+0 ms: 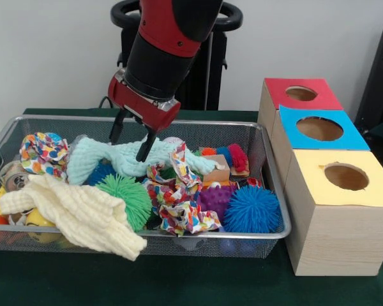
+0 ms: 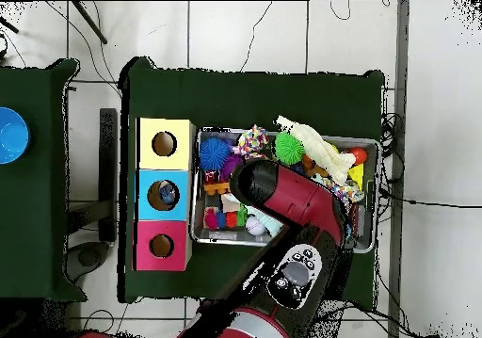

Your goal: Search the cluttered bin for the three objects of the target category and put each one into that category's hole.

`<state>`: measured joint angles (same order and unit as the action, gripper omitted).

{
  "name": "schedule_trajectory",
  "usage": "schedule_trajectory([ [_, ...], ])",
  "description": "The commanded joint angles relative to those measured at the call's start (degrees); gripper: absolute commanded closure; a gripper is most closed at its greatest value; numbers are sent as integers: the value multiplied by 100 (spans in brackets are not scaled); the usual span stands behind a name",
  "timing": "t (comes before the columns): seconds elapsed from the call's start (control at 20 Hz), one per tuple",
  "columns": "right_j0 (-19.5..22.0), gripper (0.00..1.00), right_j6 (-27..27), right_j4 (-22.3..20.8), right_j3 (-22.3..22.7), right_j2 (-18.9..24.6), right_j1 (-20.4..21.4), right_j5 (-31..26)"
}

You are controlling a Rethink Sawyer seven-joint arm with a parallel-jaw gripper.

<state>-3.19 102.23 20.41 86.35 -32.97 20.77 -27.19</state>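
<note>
My gripper (image 1: 131, 139) hangs open over the back middle of the wire bin (image 1: 277, 210), its two black fingertips just above a mint green cloth (image 1: 96, 159), with nothing between them. The bin also holds a cream cloth (image 1: 76, 213), a bright patterned cloth (image 1: 179, 194), a green spiky ball (image 1: 124, 199), a blue spiky ball (image 1: 252, 209), a purple spiky ball (image 1: 216, 197) and a wooden block (image 1: 218, 172). In the overhead view the arm (image 2: 292, 202) hides the gripper and the middle of the bin (image 2: 367, 146).
Right of the bin stand three wooden boxes with round holes: red-topped (image 1: 287, 84), blue-topped (image 1: 351, 137), yellow-topped (image 1: 309, 188). From above, a small object shows inside the hole of the blue box (image 2: 143, 195). A can and yellow items lie at the bin's left end (image 1: 16, 178).
</note>
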Motion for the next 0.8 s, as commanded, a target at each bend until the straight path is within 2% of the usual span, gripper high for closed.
schedule_trajectory([
  [0.05,111,0,819,-161,-213,492,-200,-125],
  [0.5,391,0,679,-176,-155,779,-416,303],
  [0.65,467,0,687,-171,116,911,-390,438],
  [0.8,400,0,823,-149,580,952,-183,522],
])
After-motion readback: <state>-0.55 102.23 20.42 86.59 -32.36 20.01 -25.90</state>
